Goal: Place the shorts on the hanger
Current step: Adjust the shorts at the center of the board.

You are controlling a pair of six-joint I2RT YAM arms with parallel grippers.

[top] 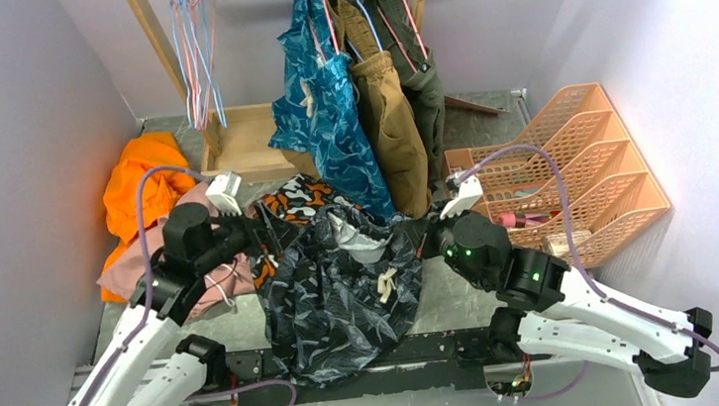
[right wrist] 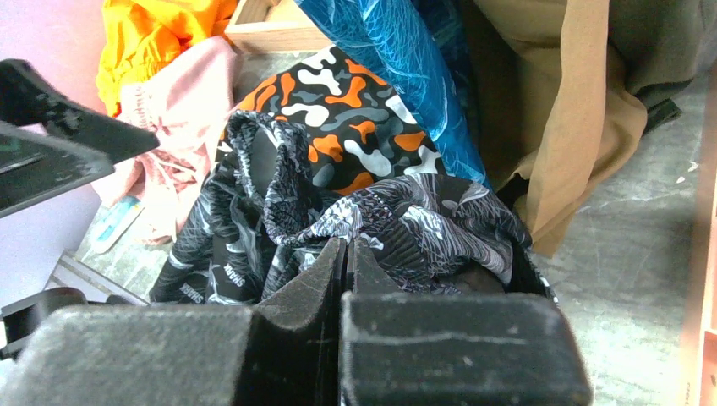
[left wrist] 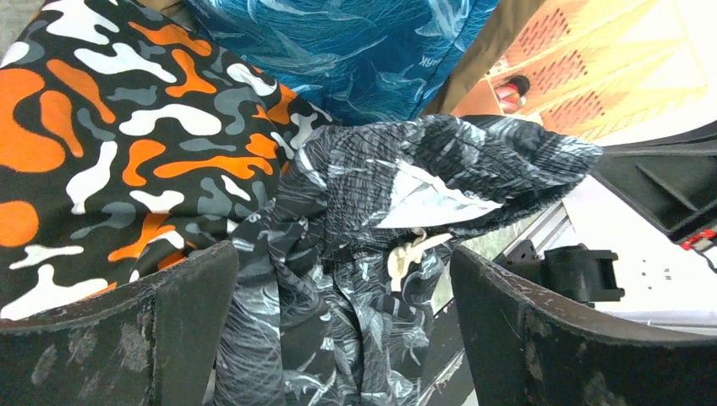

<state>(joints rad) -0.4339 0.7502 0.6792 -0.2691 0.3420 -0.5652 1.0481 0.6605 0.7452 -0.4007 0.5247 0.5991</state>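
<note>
Shorts [top: 344, 294] heaped mid-table, hem draped over near edge at 6 o'clock. Left gripper [left wrist: 342, 258] at their 9 o'clock, jaws spread wide just short of fabric. Right gripper [right wrist: 347, 247] at 3 o'clock, clamped on cloth.

- Right pincer [right wrist: 345, 250] tips buried in folds of the shorts [top: 343, 284].
- Orange-blotched garment [left wrist: 101, 127] partly hidden beneath the shorts.
- Wire hangers [top: 194, 50] beyond the shorts: hooks cut off by frame top.
</note>
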